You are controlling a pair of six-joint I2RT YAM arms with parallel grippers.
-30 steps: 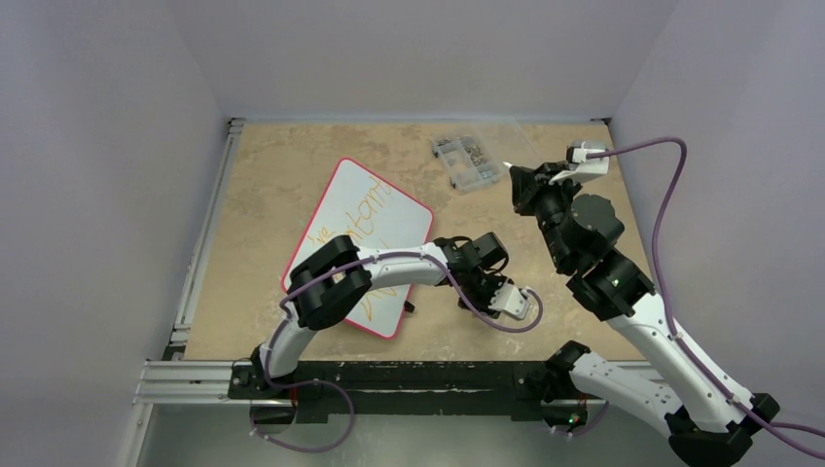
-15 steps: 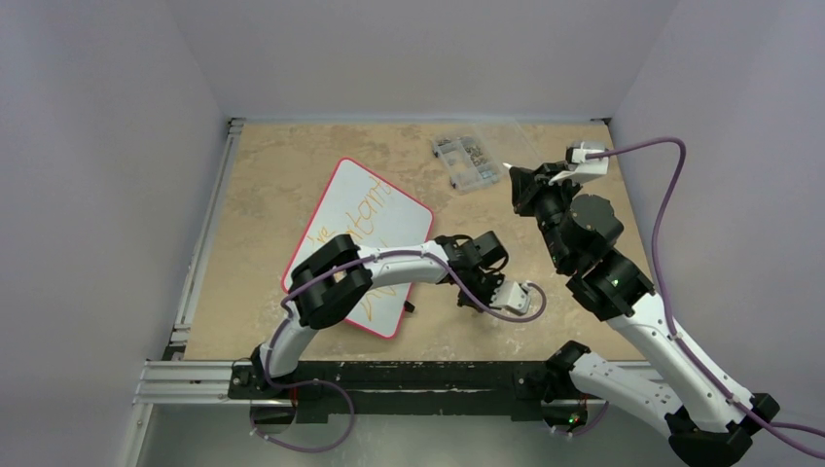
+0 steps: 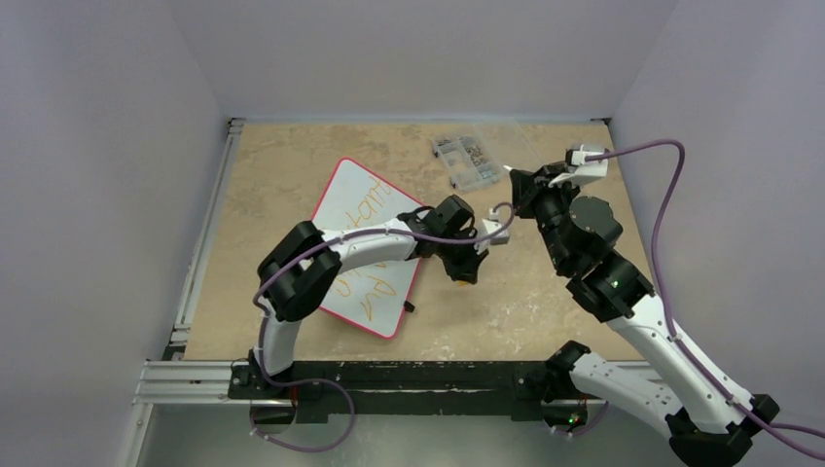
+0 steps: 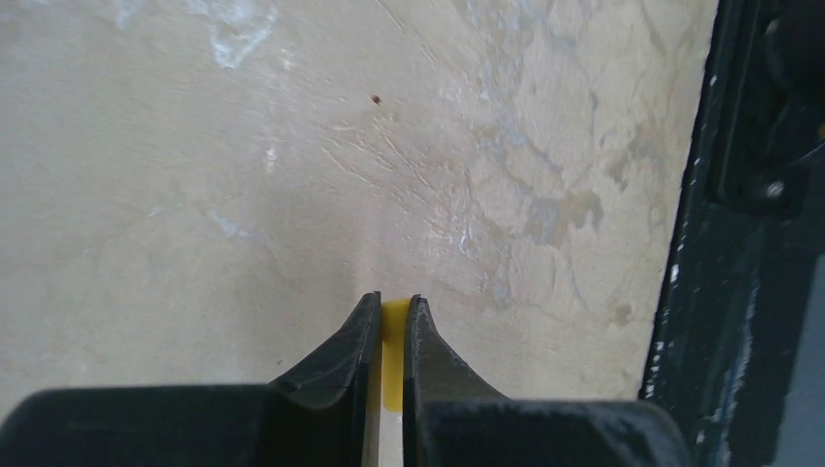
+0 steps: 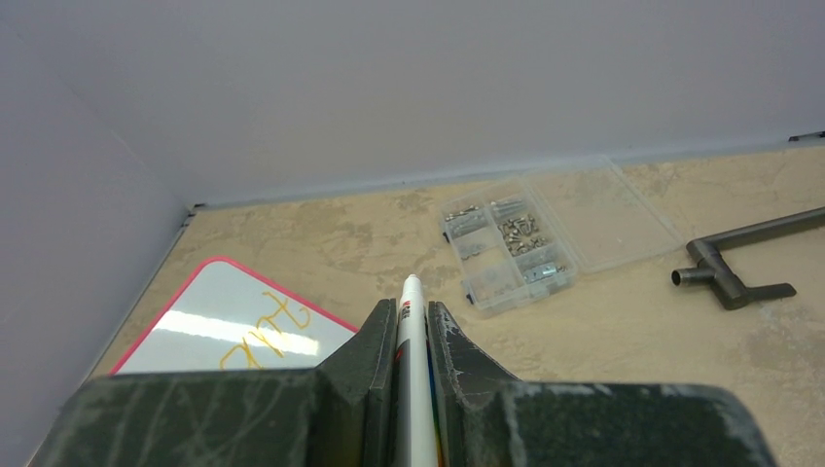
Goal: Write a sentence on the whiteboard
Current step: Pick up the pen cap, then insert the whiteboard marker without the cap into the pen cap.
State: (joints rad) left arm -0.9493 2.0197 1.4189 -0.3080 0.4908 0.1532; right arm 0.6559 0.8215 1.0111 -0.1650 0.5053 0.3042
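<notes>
A: Where does our whiteboard (image 3: 340, 193) sit?
B: Flat and slanted on the counter (image 3: 516, 326), left of the middle, with the orange sentence (image 3: 375, 204) across it. Our left forearm crosses above its middle.
A: How will it handle?
B: We judge it light, stiff and slick-faced, so it may skate on the counter under a pressing tip. Lying flat, it offers us only the red rim to take hold of, best at a corner.
A: And our pincers?
B: Our left pincer (image 4: 392, 302) is clamped on a slim yellow piece (image 4: 394, 336), which we take for the marker's cap. It points down at bare counter just right of the board. Our right pincer (image 5: 412, 309) is clamped on the white marker (image 5: 412, 290), with only its end showing past the fingertips.
A: The arms?
B: Our left arm bends at the elbow by the board's near-left side and reaches rightward over it. Our right arm is folded upward, marker raised beside the clear parts box (image 3: 467, 161), well apart from the board.
A: So capping looks like our step?
B: We think so. The cap and the marker have to meet.
</notes>
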